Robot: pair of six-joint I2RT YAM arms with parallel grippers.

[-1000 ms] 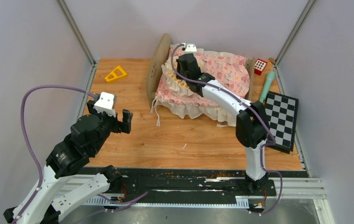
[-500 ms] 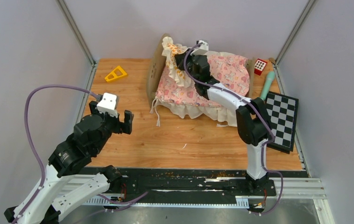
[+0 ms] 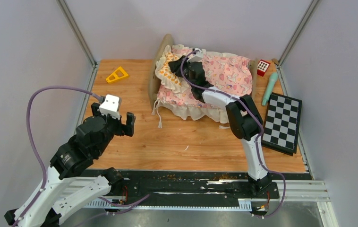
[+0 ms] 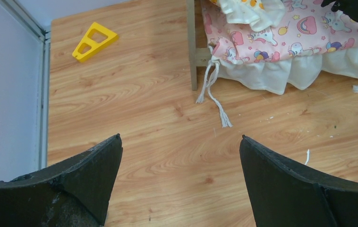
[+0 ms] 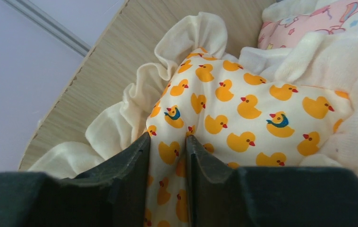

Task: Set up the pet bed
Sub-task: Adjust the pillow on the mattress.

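1. Light-wood pet bed with a rounded headboard and a pink unicorn-print ruffled quilt: stands on the wood-grain table top, toward its far edge.
2. Small frilled pillow, white with yellow ducks and a cream ruffle: at the head end of the pet bed, on the quilt, with its upper frill lying against the headboard (somewhat crumpled, not flat).
3. Right gripper: over the head end of the pet bed. Its black fingers stand a narrow way apart with a ridge of duck fabric in the gap. Whether they pinch it or merely straddle it cannot be told.
4. Left gripper: jaws wide and holding nothing, hovering above bare table top well in front of the pet bed's head-end corner.
5. Flat yellow plastic triangle: on the table top, off the headboard side of the pet bed and well apart from it.
6. Step in hand, as judged: seating the pillow.
   - Part the fingers fully before lifting, so no frill rides up with them.
   - Rise straight off the pet bed; a sideways move would likely drag the pillow down the quilt.
   - Check that the pillow sits square to the headboard. If it slumps, a light press toward the headboard should settle it.
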